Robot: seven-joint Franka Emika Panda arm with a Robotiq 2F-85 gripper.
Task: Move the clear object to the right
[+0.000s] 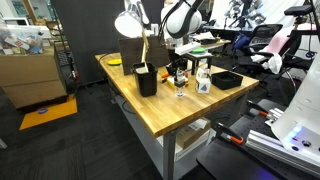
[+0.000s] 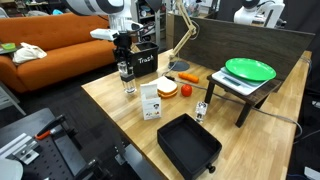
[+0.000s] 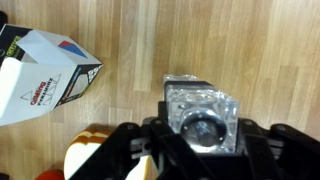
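The clear object is a small transparent jar, seen from above in the wrist view between my two black fingers. My gripper is shut on the clear object, with a finger pressed to each side. In both exterior views the gripper points straight down over the jar, which is at or just above the wooden table top. Whether the jar touches the table I cannot tell.
A black box stands close beside the jar. A white box with a blue label and a black tray are nearby. A green plate rests on a stand. A desk lamp rises behind.
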